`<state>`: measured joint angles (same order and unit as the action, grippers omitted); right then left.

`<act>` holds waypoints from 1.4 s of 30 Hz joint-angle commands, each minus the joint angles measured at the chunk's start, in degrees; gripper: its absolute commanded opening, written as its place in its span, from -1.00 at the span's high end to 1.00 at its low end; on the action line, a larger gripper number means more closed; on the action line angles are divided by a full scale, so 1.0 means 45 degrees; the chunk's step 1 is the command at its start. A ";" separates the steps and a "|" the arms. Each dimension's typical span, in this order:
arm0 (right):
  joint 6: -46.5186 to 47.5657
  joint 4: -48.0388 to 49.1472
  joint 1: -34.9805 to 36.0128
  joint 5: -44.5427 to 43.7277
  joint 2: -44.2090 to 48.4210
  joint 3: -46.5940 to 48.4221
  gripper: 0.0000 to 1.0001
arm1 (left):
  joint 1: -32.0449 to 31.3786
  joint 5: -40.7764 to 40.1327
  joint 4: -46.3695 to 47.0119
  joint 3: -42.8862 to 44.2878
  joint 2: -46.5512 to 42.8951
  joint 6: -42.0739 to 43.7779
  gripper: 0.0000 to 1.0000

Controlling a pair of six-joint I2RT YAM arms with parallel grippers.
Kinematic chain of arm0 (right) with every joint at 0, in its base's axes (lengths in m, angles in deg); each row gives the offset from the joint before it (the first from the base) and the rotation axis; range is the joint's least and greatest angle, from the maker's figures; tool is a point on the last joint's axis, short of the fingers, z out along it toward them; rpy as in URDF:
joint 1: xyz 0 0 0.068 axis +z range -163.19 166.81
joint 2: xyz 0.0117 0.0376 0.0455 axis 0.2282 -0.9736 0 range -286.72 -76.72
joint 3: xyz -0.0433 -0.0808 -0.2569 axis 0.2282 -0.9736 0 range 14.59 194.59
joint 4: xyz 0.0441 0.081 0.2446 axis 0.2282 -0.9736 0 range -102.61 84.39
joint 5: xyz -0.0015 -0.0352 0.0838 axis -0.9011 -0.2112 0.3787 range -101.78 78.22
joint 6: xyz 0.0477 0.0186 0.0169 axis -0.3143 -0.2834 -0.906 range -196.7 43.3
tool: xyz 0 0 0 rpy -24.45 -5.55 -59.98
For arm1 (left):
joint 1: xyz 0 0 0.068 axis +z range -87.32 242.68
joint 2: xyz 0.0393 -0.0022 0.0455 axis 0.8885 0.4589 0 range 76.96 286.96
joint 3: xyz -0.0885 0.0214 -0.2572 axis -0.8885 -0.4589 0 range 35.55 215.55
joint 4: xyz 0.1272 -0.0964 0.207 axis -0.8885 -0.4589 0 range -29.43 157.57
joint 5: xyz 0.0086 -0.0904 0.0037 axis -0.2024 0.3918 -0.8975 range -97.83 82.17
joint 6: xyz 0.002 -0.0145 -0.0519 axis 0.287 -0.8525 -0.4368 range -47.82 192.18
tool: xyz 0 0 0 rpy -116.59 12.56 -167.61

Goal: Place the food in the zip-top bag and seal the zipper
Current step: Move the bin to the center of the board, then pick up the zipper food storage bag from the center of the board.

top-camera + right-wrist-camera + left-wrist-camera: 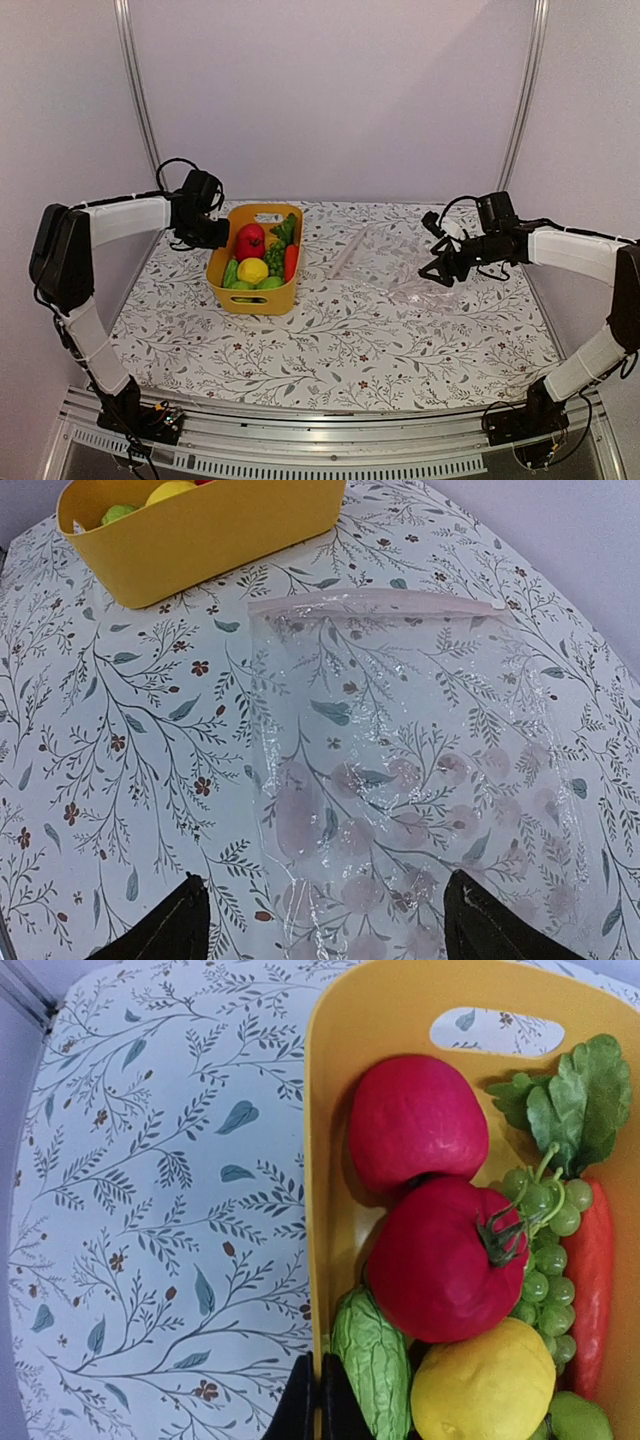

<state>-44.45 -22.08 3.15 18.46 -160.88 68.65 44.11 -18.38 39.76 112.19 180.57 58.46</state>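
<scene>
The food lies in a yellow basket (222, 266): a red apple (415, 1120), a red tomato (445, 1275), a yellow lemon (485, 1385), green grapes (545, 1260), an orange carrot (592, 1280) and a green cucumber (375, 1360). My left gripper (318, 1365) is shut on the basket's left wall (330, 1110); in the top view it (215, 236) is at the middle of that wall. The clear zip-top bag (400, 780) lies flat on the table, its zipper (380, 602) on the side facing the basket. My right gripper (322, 878) is open wide, well above the bag's right end, holding nothing.
The table has a floral cloth (330, 340). The bag (395, 262) lies right of the basket with a small gap between them. White walls and metal posts (135, 90) close the back and sides.
</scene>
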 commanded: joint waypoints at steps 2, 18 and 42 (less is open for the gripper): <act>0.0387 -0.0275 0.1028 -0.1126 -0.0472 0.0375 -0.56 | -0.0349 0.0405 -0.0271 -0.1929 -0.2207 -0.0620 1.00; 0.1295 -0.0666 0.4938 -0.5877 -0.4584 0.3075 -0.61 | -0.1687 0.1903 0.1223 -0.5978 -0.5794 -0.2657 0.75; 0.1466 0.0051 0.4821 -0.8480 -0.4398 0.3769 1.00 | -0.2734 0.1155 0.1708 -0.3909 -0.8548 0.1770 -0.06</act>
<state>-38.85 -15.77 26.89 -25.95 -190.04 84.76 34.93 -15.06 44.19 91.47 144.37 56.02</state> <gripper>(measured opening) 0.019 0.528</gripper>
